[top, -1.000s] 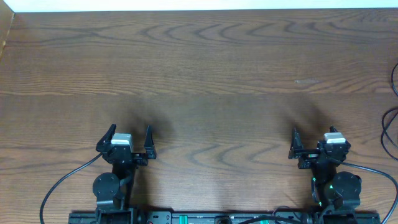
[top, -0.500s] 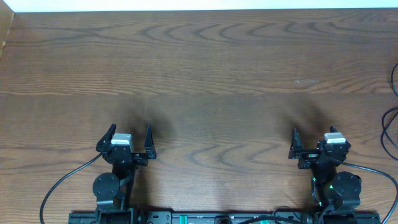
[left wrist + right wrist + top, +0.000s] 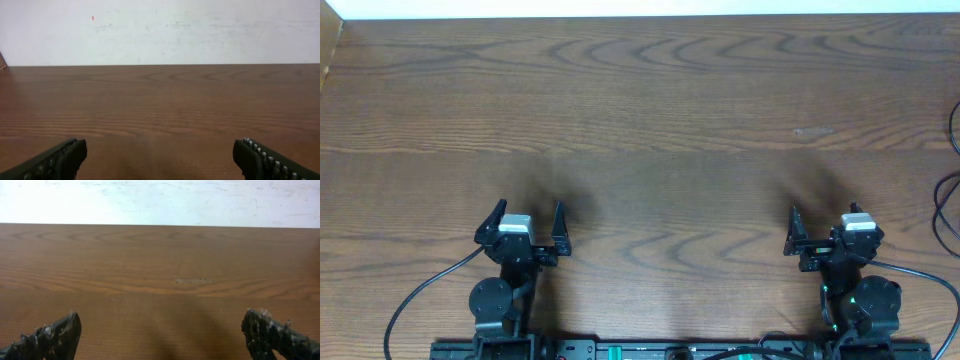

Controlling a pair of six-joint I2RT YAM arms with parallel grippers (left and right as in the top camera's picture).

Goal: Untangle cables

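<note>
I see the wooden table (image 3: 650,110) stretching ahead of both sets of fingers. My left gripper (image 3: 529,208) and right gripper (image 3: 823,224) both stand with jaws spread wide over bare wood. The cables (image 3: 939,210), thin black loops cut off by the frame edge, lie well out to the right of the right fingers, apart from them.

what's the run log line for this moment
left gripper: open, empty | right gripper: open, empty | both at near edge of table | thin black cord at right edge: untouched
</note>
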